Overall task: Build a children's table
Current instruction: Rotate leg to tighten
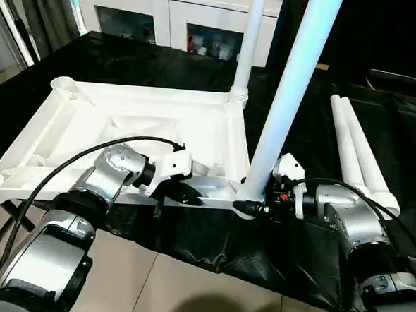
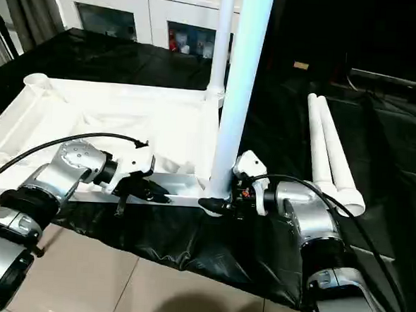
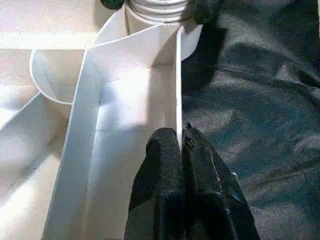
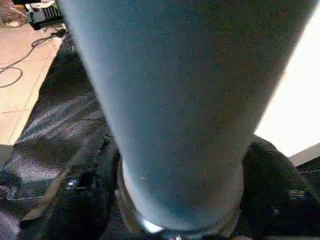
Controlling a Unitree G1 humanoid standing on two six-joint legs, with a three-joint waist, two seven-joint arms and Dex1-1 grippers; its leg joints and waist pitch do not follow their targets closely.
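Silver forearms fill the bottom of the frame. At lower centre-left the left hand (image 1: 184, 192) is pinched shut on the near rim of the tabletop (image 1: 68, 130), probably to steady it while a leg goes in. This tabletop lies upside down across the left half, ribbed side up, on a desk (image 1: 316, 240) under a black sheet. At lower centre the right hand (image 1: 256, 203) has its fingers either side of the foot of a leg (image 1: 289, 97), which stands upright in the near corner socket; its fingers look set around the tube, though I cannot tell how firmly. A second leg (image 1: 248, 42) stands in the far corner socket, upper centre. Two spare legs (image 1: 360, 155) lie side by side at right, within reach for later. Beyond, at top, stands a white cabinet (image 1: 149, 14) with glass doors; pale floor tiles (image 1: 150, 287) show below.
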